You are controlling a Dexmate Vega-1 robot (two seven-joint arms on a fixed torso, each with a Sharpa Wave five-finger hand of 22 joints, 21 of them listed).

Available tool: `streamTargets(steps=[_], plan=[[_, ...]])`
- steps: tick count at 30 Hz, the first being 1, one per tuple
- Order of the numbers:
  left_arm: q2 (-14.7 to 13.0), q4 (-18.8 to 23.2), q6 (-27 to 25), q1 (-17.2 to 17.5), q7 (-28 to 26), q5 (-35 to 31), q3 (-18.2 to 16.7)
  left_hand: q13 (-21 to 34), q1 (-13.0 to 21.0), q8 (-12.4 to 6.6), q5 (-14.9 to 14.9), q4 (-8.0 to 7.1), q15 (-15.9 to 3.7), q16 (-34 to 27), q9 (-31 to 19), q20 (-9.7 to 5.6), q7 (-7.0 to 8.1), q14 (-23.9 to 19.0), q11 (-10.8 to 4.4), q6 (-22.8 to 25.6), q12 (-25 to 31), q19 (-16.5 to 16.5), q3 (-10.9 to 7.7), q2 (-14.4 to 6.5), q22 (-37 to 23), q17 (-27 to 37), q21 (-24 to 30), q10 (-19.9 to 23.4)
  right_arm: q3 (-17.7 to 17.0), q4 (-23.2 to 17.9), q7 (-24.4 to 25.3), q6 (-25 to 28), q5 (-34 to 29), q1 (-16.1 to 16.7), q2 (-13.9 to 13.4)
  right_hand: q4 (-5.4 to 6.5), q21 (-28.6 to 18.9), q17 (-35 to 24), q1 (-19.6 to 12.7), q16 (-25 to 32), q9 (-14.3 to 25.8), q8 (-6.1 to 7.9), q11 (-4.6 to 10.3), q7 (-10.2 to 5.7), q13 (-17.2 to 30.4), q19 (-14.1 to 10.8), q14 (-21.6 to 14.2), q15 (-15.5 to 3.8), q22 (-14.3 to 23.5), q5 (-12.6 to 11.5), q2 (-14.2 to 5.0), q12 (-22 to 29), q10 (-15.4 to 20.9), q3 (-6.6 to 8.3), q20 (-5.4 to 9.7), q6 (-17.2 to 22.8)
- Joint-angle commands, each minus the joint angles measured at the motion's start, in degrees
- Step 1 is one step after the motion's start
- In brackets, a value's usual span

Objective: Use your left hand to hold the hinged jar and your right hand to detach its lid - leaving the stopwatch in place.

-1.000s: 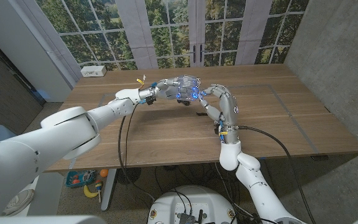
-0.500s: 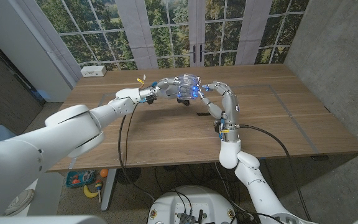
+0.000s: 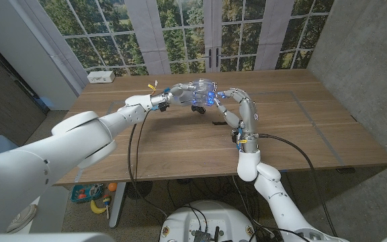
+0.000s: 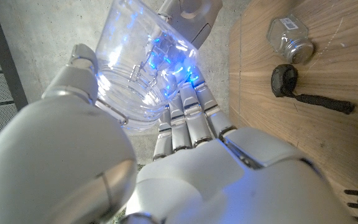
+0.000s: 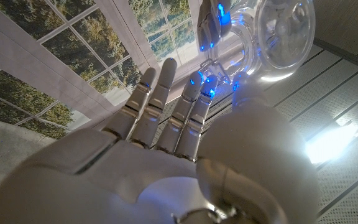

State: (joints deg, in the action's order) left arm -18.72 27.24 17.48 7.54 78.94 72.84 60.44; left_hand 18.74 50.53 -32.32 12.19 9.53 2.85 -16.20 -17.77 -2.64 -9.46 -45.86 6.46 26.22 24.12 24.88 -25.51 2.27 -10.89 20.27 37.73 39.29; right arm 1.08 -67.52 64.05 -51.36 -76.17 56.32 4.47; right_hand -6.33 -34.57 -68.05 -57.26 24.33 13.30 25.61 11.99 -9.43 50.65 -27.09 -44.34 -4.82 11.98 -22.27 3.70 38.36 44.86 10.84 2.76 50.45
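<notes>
- my left robot hand (image 3: 179,93) is wrapped round the jar (image 3: 202,92), holding it up off the table (image 3: 180,144) w/ the fingers (image 4: 182,121) curled under the glass
- my right robot hand (image 3: 227,98) is at the jar's lid end, fingertips (image 5: 199,84) up against the wire clasp / lid (image 5: 284,31). Looks like a light pinch on the wire but tbh can't tell if it's really gripping or just touching
- risk 1, imo: glass is slick, so if I yank the lid sideways the jar could twist or slip in the left grip
- risk 2: right fingers prob slide off the thin wire, bc the contact is only at the tips
- risk 3: whole thing hangs mid-air over the table, so a drop = jar hits wood, maybe lands on the stuff below
- stopwatch (image 4: 284,79) lies on the table under there, strap stretched out. Gotta leave it alone, so no swinging low
- count: 1 hinged jar, 1 lid, 1 stopwatch, 1 small empty jar (image 4: 289,37) just beside it, 2 robot hands
- white box (image 3: 101,76) at the far table corner, well apart
</notes>
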Motion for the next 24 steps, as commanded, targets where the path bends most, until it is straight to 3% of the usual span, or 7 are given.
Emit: streamTargets(steps=[1,11,18,24], plan=[[0.3,-0.1,-0.4,0.2,0.0,-0.3,-0.6,20.5,8.4,-9.21,7.3,-5.95,-16.5,-0.4,-5.7,-1.77,16.71,-8.6,-18.04,19.6,-0.3,-0.2,-6.11,-12.5,-0.1,0.8,0.2,23.1,0.1,1.6,0.0,-0.9,0.2,-1.2,0.2,-0.78,-0.7,-0.5,-1.3,0.3,0.0,0.35,-0.05,0.07,0.6,-0.9,-1.1,-8.33,0.0,-0.6,-0.93,0.9,1.6,0.18,0.5,1.6],[-0.2,1.2,0.0,0.4,0.0,0.3,0.2,20.7,8.4,-9.2,7.3,-6.0,-16.49,-0.3,-5.6,-1.77,16.74,-8.7,-18.04,19.6,-0.6,-0.2,-6.12,-12.6,-0.1,0.9,0.4,23.1,-0.2,3.6,0.0,-2.7,1.0,-2.7,0.8,-1.82,-1.4,-1.9,-4.3,3.0,0.0,1.92,-0.06,0.4,1.6,-1.5,-3.7,-8.14,0.0,-0.9,-1.94,2.8,4.7,0.21,0.65,5.8],[-0.9,2.6,0.4,0.4,0.0,1.6,1.8,20.8,8.4,-9.22,7.2,-6.04,-16.49,-0.3,-5.6,-1.75,16.68,-8.7,-18.04,19.6,-0.7,-0.3,-6.12,-12.6,-0.1,1.0,0.4,23.1,-1.9,5.2,0.0,-5.2,0.9,-3.9,2.3,-1.84,-2.6,-2.2,-6.0,6.6,-0.1,5.02,-0.27,2.14,2.6,-2.7,-7.0,-7.92,0.3,-0.3,-3.49,5.3,9.7,0.01,0.48,13.7],[-1.6,3.8,0.9,0.5,0.0,2.4,3.0,21.0,8.4,-9.24,7.2,-6.06,-16.49,-0.3,-5.7,-1.74,16.64,-8.7,-18.04,19.5,-0.8,-0.3,-6.12,-12.6,0.0,1.1,0.5,23.2,-4.0,5.7,0.0,-5.8,0.5,-4.6,4.1,-2.04,-3.1,-2.2,-6.9,7.7,-0.5,5.42,-0.3,3.45,2.5,-2.7,-8.3,-7.86,0.4,0.3,-4.04,6.0,11.4,0.18,0.33,15.3]])
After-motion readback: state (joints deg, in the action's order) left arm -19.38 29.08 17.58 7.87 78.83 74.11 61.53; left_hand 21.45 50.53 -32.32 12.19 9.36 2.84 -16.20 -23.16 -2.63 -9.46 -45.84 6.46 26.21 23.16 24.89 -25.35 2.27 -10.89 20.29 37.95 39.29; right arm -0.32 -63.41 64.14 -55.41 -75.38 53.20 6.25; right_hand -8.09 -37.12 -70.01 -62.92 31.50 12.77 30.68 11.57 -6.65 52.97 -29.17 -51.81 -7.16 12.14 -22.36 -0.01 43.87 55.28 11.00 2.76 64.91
